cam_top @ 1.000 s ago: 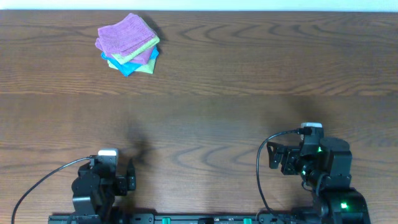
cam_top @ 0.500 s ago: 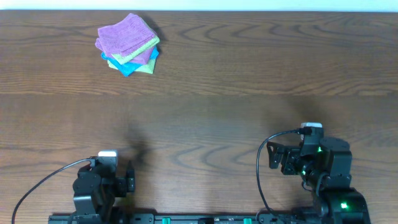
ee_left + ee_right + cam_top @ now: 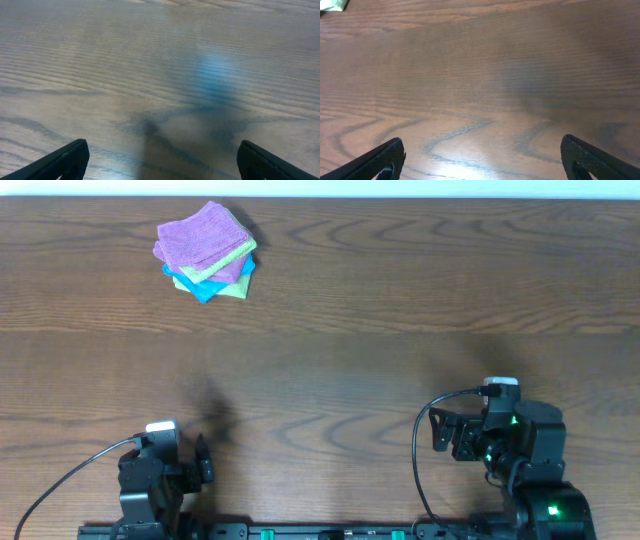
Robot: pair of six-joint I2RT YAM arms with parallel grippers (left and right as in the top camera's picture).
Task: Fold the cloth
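A stack of folded cloths (image 3: pixel 206 251), purple on top with green and blue under it, lies at the far left of the wooden table (image 3: pixel 380 360). A green corner of it shows at the top left of the right wrist view (image 3: pixel 331 5). My left gripper (image 3: pixel 205 467) is open and empty at the near left edge, far from the stack; its fingertips frame bare wood in the left wrist view (image 3: pixel 160 162). My right gripper (image 3: pixel 440 430) is open and empty at the near right; its wrist view (image 3: pixel 480 160) shows only bare wood between the fingers.
Black cables loop from the cameras on both arms' wrists. A rail with green lights (image 3: pixel 330 532) lies at the front edge of the table.
My left arm has drawn back a little toward the near edge and to the left. The right arm and the cloth stack have not moved.
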